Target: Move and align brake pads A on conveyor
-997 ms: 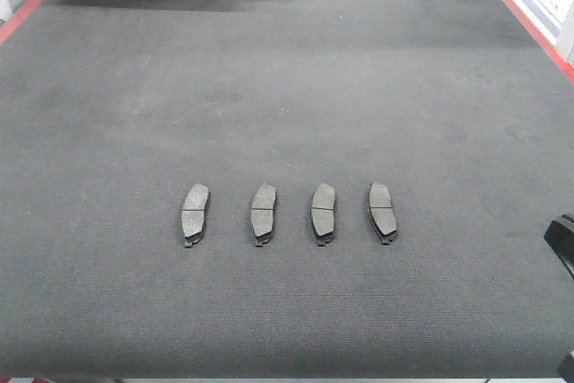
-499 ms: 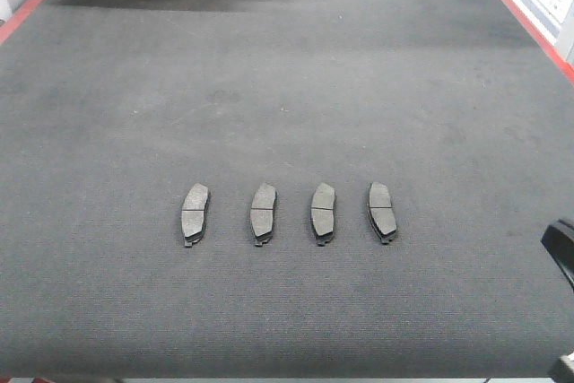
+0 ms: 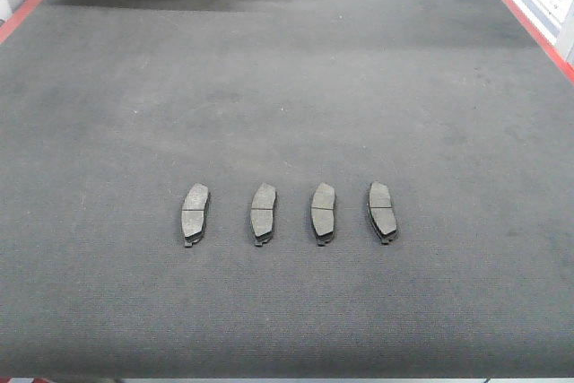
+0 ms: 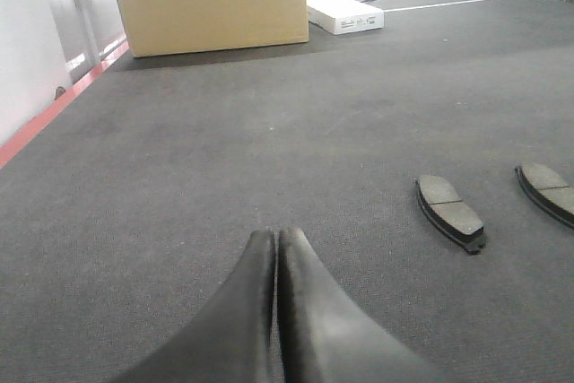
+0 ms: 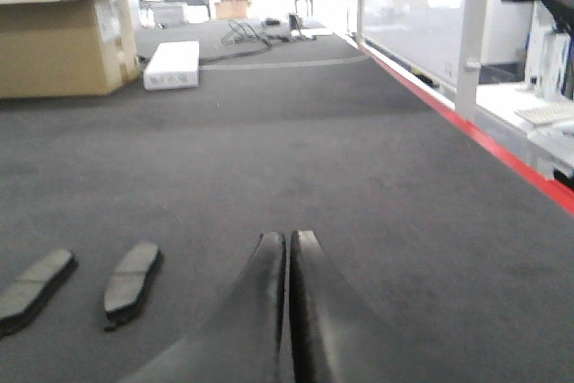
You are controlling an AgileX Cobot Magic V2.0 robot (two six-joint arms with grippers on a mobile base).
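Charcoal conveyor (image 3: 287,69) with red borders, 4 brake pads A (image 3: 264,213) in a row, left tool (image 4: 275,244) and right tool (image 5: 289,244) pressed together

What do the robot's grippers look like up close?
Both the left gripper and the right gripper end in two smooth, matte black fingers that curve and taper to rounded tips. No cables, markings or other colours show on the fingers.

no readable text, box labels too blurred
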